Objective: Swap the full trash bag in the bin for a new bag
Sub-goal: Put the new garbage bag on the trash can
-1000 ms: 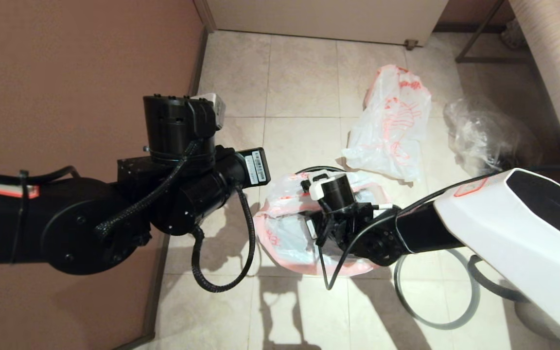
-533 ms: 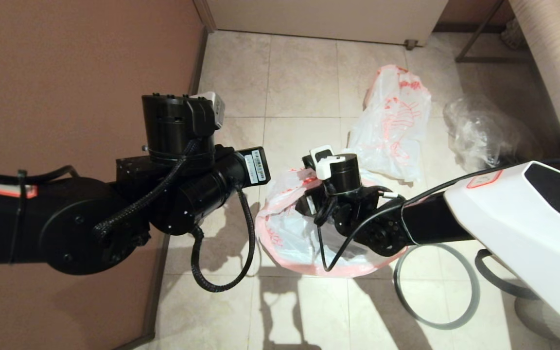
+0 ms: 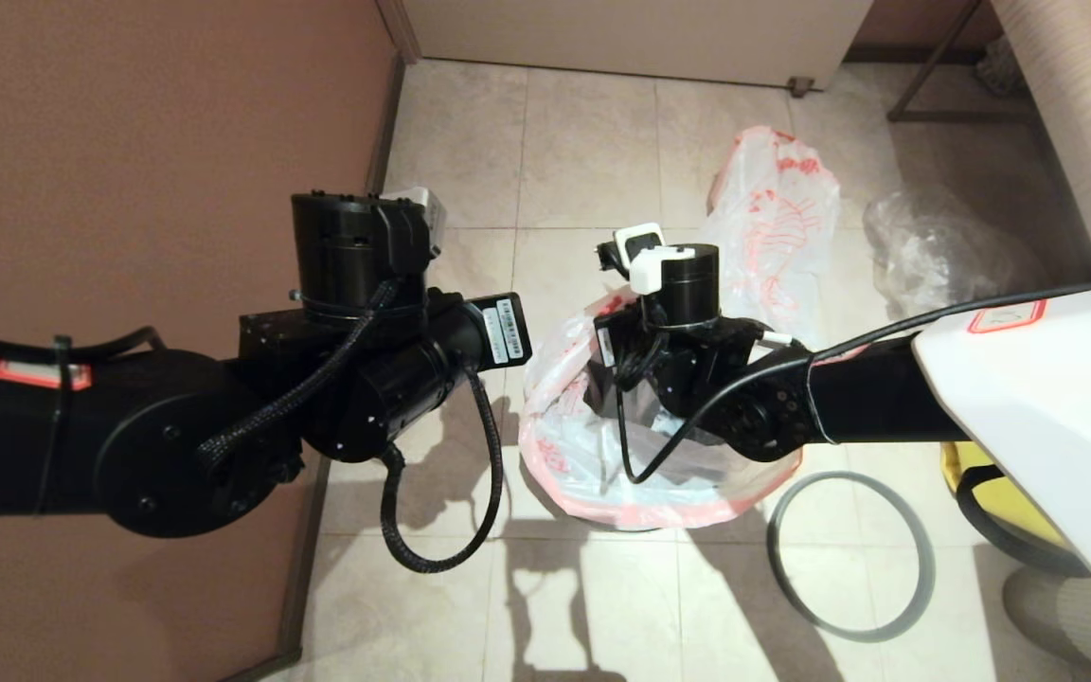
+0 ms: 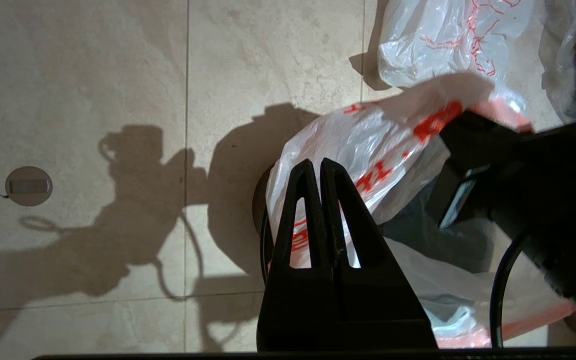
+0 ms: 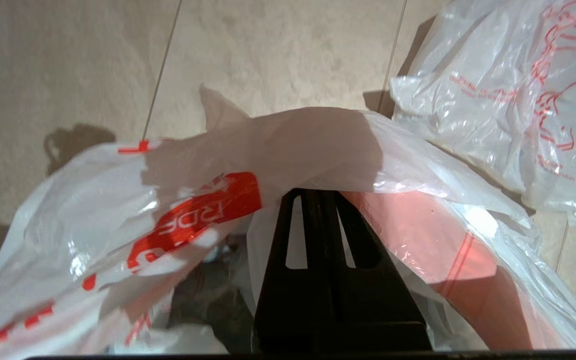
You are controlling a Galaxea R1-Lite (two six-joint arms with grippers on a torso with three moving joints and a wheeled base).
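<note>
The new bag, white with red print and a pink band, is spread over the black bin, which it mostly hides. My right gripper is shut on the bag's far rim and holds it raised; the plastic folds over its fingertips. My left gripper is shut and hovers over the bag's left edge with nothing seen between its fingers. In the head view both grippers are hidden under their wrists. The full trash bag lies on the tiles just beyond the bin.
The bin's grey ring lies flat on the floor to the right of the bin. A clear bag sits at the far right and a yellow bag under my right arm. A brown wall runs along the left.
My right gripper has moved away from me and upward, drawing the new bag's far rim up with it, so the bag stands taller. The left arm has shifted slightly to the right.
</note>
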